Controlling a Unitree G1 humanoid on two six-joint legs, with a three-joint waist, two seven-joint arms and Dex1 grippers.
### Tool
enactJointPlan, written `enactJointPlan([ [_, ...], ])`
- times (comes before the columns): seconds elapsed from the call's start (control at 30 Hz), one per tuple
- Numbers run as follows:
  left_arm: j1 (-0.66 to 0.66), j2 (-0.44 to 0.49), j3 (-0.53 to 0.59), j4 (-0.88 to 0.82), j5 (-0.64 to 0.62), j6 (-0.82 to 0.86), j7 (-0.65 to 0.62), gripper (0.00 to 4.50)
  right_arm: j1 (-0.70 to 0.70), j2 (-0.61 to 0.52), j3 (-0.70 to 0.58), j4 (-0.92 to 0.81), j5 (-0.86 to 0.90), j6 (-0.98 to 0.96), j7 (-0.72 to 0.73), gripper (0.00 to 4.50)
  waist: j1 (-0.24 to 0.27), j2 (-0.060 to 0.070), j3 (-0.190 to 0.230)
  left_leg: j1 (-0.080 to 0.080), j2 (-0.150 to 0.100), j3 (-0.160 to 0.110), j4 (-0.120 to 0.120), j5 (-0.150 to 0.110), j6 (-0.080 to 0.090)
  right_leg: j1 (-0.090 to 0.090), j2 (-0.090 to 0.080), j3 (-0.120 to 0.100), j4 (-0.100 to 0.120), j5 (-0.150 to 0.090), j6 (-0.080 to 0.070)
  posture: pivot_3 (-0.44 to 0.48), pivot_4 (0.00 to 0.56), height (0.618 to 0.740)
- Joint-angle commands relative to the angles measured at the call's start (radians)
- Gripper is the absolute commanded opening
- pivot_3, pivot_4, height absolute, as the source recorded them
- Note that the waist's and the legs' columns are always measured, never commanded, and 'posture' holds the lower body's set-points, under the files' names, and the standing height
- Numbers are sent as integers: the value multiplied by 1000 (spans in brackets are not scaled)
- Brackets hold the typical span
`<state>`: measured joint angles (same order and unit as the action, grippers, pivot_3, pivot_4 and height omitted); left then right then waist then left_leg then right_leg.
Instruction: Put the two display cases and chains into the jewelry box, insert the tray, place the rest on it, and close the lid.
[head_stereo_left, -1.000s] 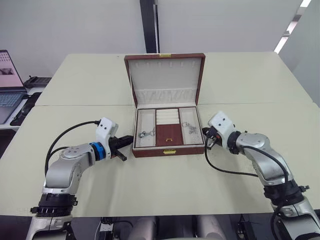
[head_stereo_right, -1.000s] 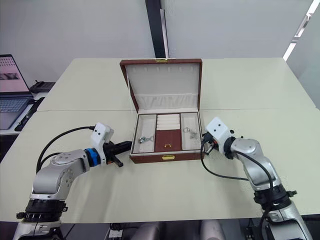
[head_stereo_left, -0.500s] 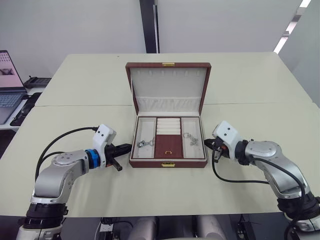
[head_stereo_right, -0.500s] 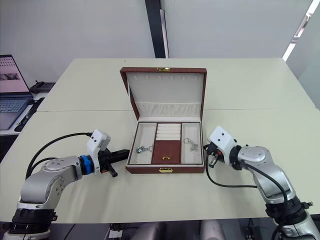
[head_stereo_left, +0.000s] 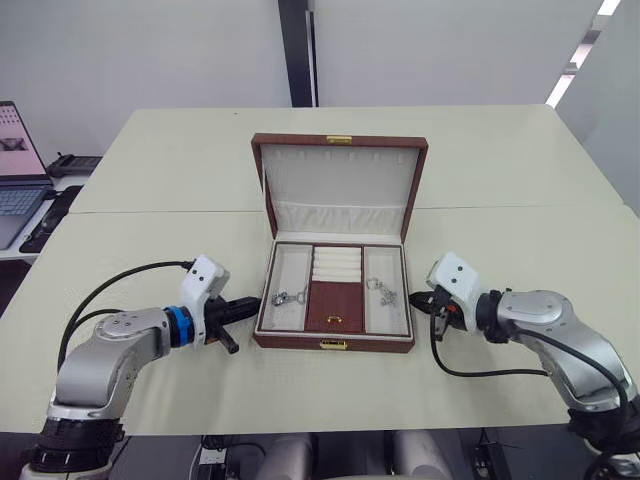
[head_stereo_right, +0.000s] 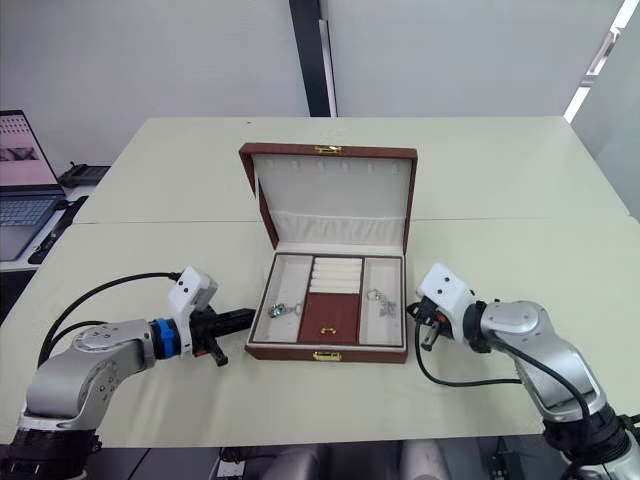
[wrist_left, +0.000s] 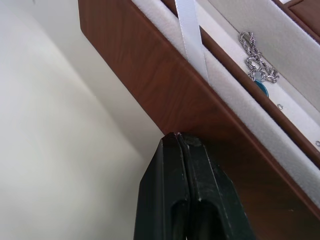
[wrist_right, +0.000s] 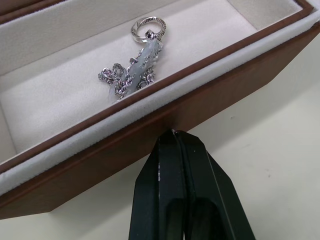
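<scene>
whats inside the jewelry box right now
The tray sits in the jewelry box, with a silver trinket in its left compartment and another in its right. Anything beneath the tray is covered.

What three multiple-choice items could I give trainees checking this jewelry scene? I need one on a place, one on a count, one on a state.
1. Where is the tray?
A. inside the jewelry box
B. on the table beside it
C. held by a gripper

2. How many silver trinkets lie on the tray?
A. none
B. two
C. four

3. How does the lid stand?
A. shut
B. taken off
C. open, raised behind the box

Answers:
1 A: the tray sits seated within the box walls.
2 B: one trinket lies in the left compartment, another in the right.
3 C: the lid's cream lining faces forward.
</scene>
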<state>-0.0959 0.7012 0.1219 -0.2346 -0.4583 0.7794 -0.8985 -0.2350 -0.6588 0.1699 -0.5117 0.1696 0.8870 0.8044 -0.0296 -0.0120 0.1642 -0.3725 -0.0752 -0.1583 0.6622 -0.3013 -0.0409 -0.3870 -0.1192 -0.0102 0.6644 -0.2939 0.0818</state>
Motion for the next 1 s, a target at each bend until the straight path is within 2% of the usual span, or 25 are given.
enactJointPlan([
  [0.03,-5,-28,-63,-74,-71,-10,-66,0,3,48,80,-56,72,-14,33,23,0,0,0,0,0,0,0,0,0,0,0,0,0,0,0,0,150,740],
  [0.4,-18,-32,-53,-20,-42,-51,-51,0,41,39,5,-49,61,19,-22,23,1,-1,-1,2,0,0,0,0,0,2,0,0,0,0,0,0,150,740],
  [0.7,-4,-16,-6,27,-23,-91,-34,0,104,-20,-71,-52,63,13,-39,23,8,-1,-1,1,0,0,0,0,0,2,-2,0,0,0,0,0,150,740],
  [0.83,13,16,47,59,-14,-116,-24,0,130,-48,-88,-49,52,-23,-61,23,6,-1,-1,1,0,0,0,0,0,2,-2,0,0,0,0,0,150,740],
  [0.93,49,36,145,63,-40,-162,-32,0,149,-48,-112,-48,52,-51,-84,23,1,-1,-1,1,0,0,0,0,0,2,-1,0,0,0,0,0,150,740],
  [1.0,81,30,215,32,-102,-155,-49,0,162,-53,-125,-41,49,-91,-87,23,0,-1,-1,1,0,0,0,0,0,1,0,0,0,0,0,0,150,740],
])
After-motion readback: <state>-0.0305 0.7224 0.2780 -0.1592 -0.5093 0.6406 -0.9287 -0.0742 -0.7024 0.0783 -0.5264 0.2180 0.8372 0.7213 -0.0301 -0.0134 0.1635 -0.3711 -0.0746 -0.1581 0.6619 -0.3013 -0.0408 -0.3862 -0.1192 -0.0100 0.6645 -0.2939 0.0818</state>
